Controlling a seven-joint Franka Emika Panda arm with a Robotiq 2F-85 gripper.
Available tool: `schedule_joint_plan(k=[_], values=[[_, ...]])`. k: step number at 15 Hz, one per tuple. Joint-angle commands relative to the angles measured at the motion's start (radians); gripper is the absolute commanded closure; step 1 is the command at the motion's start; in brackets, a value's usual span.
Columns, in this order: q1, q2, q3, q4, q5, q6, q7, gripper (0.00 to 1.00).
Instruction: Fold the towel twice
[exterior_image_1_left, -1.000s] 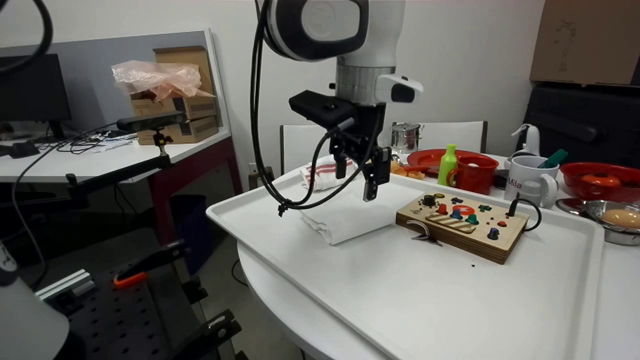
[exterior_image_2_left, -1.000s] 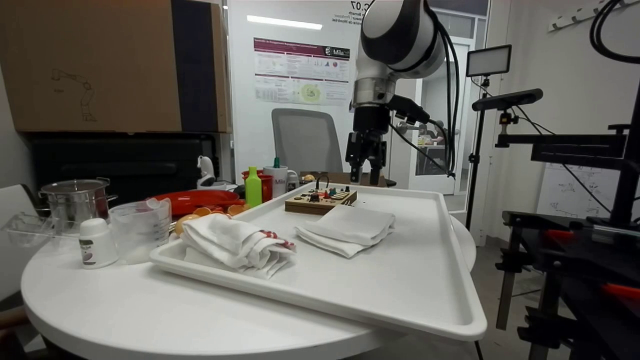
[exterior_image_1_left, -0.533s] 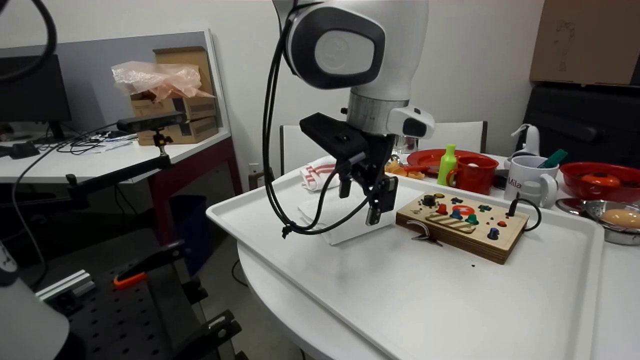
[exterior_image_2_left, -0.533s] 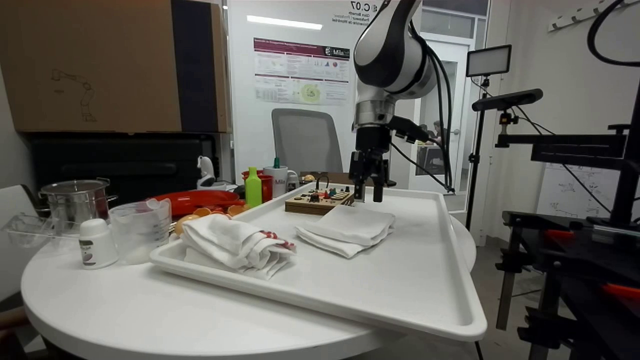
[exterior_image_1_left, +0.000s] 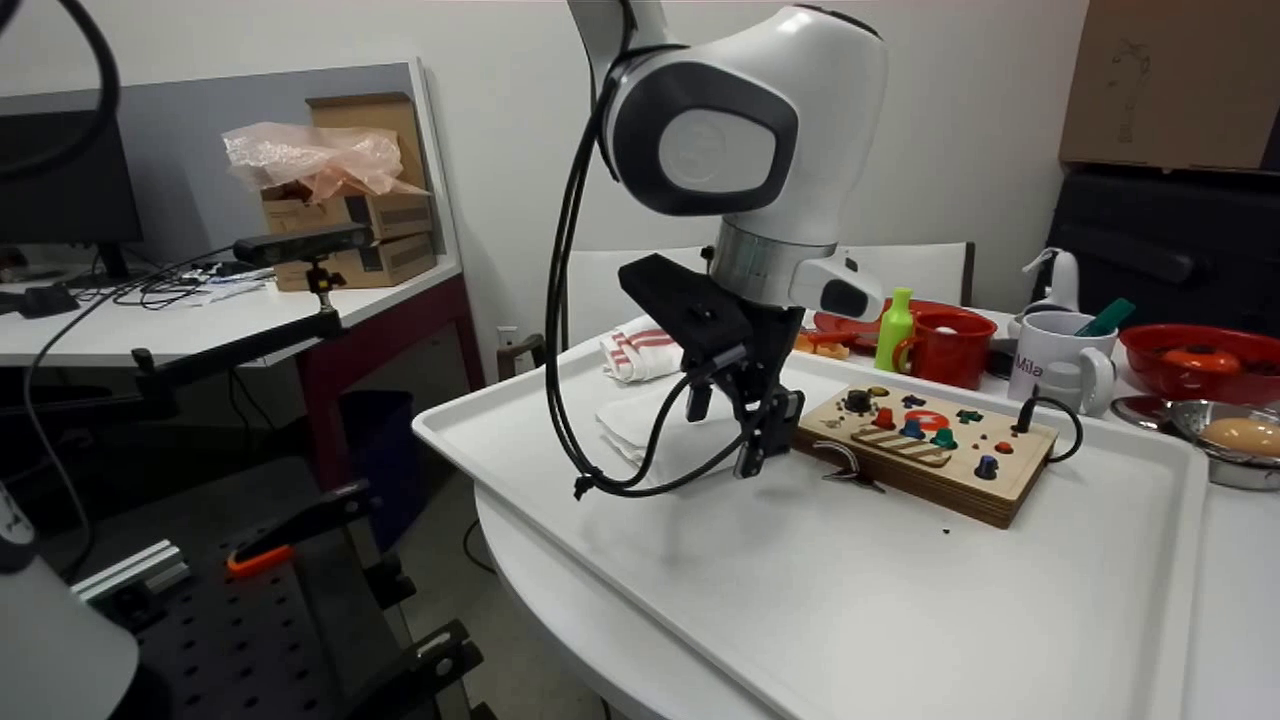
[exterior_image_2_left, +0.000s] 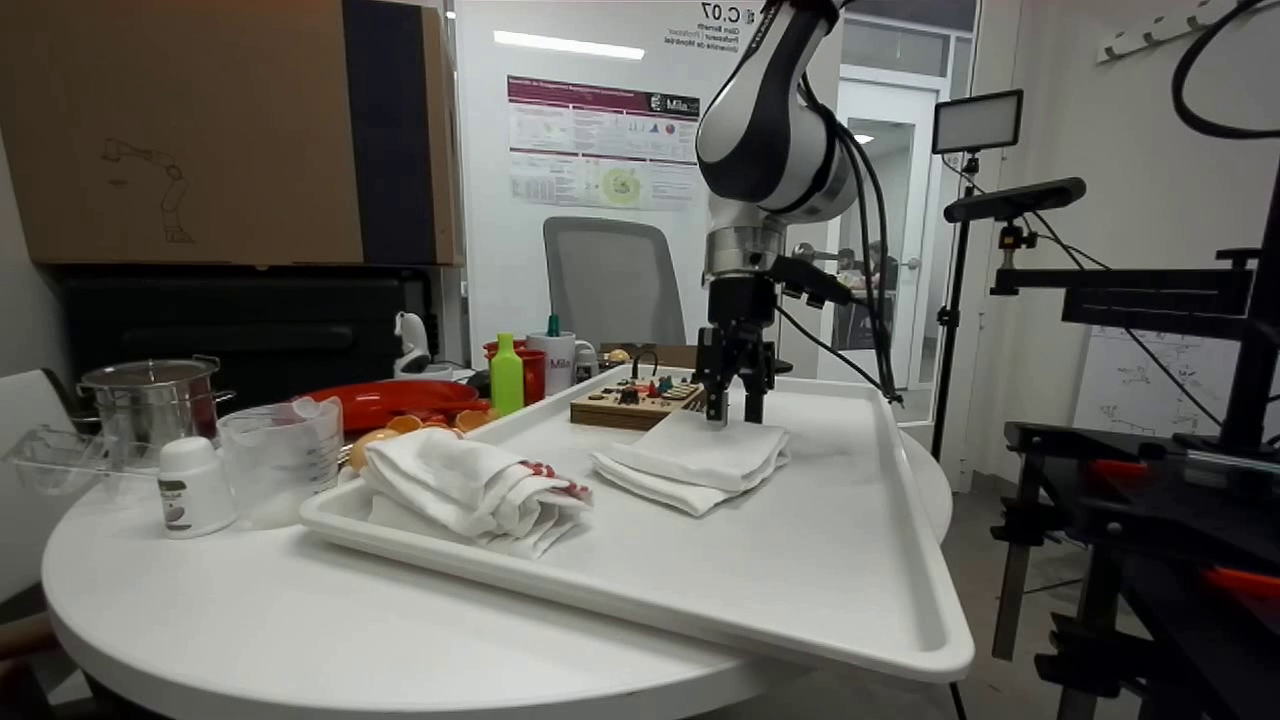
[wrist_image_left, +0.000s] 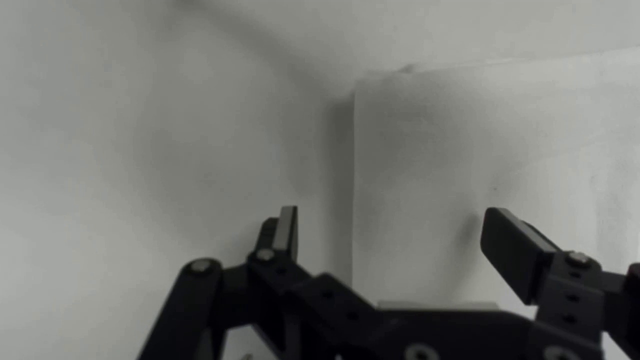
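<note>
Wrist view, and the gripper (wrist_image_left: 391, 212) is spread wide, its two fingers (wrist_image_left: 286, 230) well apart! One sits over the bare tray (wrist_image_left: 125, 225), the other over the folded white towel (wrist_image_left: 425, 145), and that towel's straight edge runs right through the gap between them. Do the tips touch cloth or tray? Can't tell from these angles.

Over to both exterior views, and the arm (exterior_image_1_left: 705, 150) reaches down from above with the gripper low to the tray. In an exterior view the fingertips (exterior_image_2_left: 716, 408) show right at the towel's far edge, as seen from there. The folded white towel rests flat on the tray, a lower layer peeking out from under the top one. On one side, the wooden toy board (exterior_image_1_left: 925, 455), knobs (exterior_image_1_left: 912, 428) of red, blue and green on top, near the gripper. On the other, apart from it, a red-striped towel (exterior_image_2_left: 470, 495), bunched in a rumpled heap at the tray's end.

Off the tray, on the round white table (exterior_image_2_left: 350, 630), quite the crowd! A green bottle (exterior_image_1_left: 895, 335) stands beside a red mug (exterior_image_1_left: 950, 352), a white mug (exterior_image_1_left: 1045, 345) marked "Mila" next along. In an exterior view there's also a red dish (exterior_image_2_left: 400, 400), a metal pot (exterior_image_2_left: 150, 400), a clear measuring cup (exterior_image_2_left: 285, 445) and a small white bottle (exterior_image_2_left: 192, 485) with a label.
</note>
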Motion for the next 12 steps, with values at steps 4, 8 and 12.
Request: schedule_joint_plan(k=[4,8,12], values=[[-0.033,0.041,0.019,0.043,0.025,-0.033,-0.022,0.40],[-0.042,0.030,0.026,0.041,0.033,-0.033,-0.026,0.71],[-0.044,0.010,0.032,0.035,0.036,-0.025,-0.026,1.00]])
